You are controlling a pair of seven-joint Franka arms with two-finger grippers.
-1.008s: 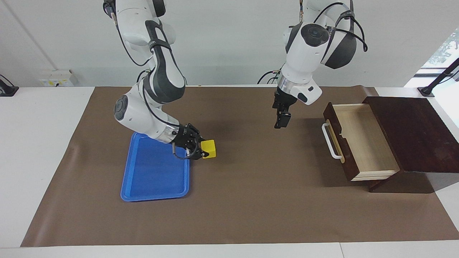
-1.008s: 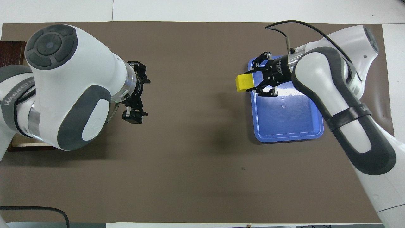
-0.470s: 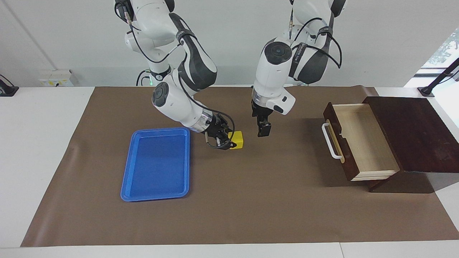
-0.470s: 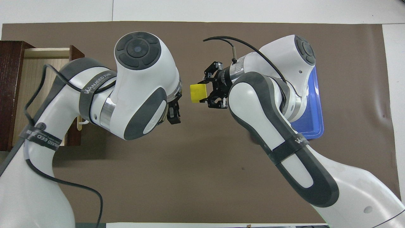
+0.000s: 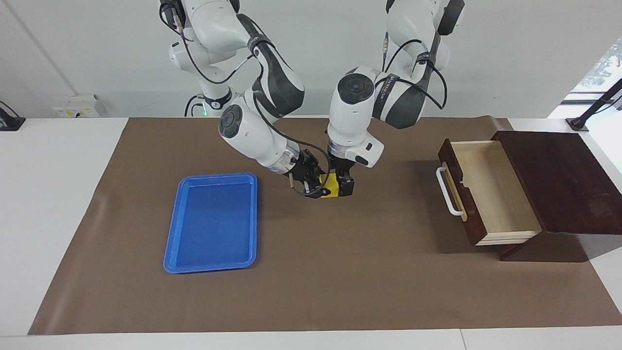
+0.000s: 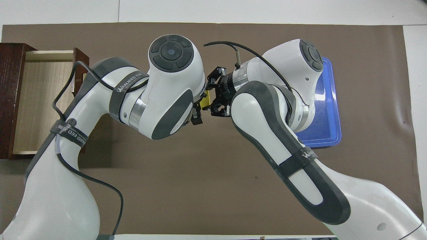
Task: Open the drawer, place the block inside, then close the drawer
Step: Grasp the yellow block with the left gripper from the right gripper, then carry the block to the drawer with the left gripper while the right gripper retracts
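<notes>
Handover step: right gripper fingers clamped on small bright yellow cube block, mid-air well apart from the pulled-out dark brown wooden drawer. Left gripper fingers wide open around the block. Next, I'd judge: left closes, right releases.

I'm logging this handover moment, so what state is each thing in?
drawer: pulled open, nothing in it.
yellow block: off the table, gripped by the right hand.
left hand: open, fingers around the block.
blue tray: flat on the mat, nothing on it.

I work in a robotics lab: my two arms mounted at a paper-covered worktop, bare white walls.
</notes>
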